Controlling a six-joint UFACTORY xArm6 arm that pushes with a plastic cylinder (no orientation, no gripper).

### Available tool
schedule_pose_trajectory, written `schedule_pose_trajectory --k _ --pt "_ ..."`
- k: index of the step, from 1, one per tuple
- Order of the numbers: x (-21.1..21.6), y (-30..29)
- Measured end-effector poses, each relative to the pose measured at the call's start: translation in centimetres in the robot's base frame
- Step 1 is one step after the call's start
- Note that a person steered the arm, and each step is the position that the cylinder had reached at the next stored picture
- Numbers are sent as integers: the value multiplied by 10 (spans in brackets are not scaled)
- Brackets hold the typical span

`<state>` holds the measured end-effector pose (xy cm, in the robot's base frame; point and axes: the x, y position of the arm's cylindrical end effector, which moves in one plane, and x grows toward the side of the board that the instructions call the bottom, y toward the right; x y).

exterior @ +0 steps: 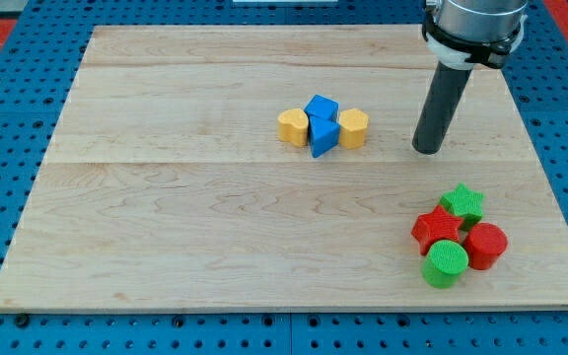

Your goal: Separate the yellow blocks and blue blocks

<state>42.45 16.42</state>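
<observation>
Near the board's middle sits a tight cluster. A yellow block (291, 127) is on its left and a yellow block (354, 128) on its right. Between them are a blue cube-like block (320, 106) at the top and a blue wedge-shaped block (322, 135) below it. All four touch their neighbours. My tip (426, 150) rests on the board to the right of the cluster, a short gap from the right yellow block, touching no block.
At the lower right is a second cluster: a green star (462, 204), a red star (436, 230), a red cylinder (485, 245) and a green cylinder (446, 263). The wooden board (166, 237) lies on a blue pegboard table.
</observation>
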Motion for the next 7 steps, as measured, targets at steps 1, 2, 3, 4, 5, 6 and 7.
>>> schedule_pose_trajectory --k 1,2,3,4,5,6,7 --pt "0 -1" --pt "0 -3" --pt "2 -46" --pt "-16 -86" --pt "-70 -109" --pt "-59 -136" --pt "-43 -151"
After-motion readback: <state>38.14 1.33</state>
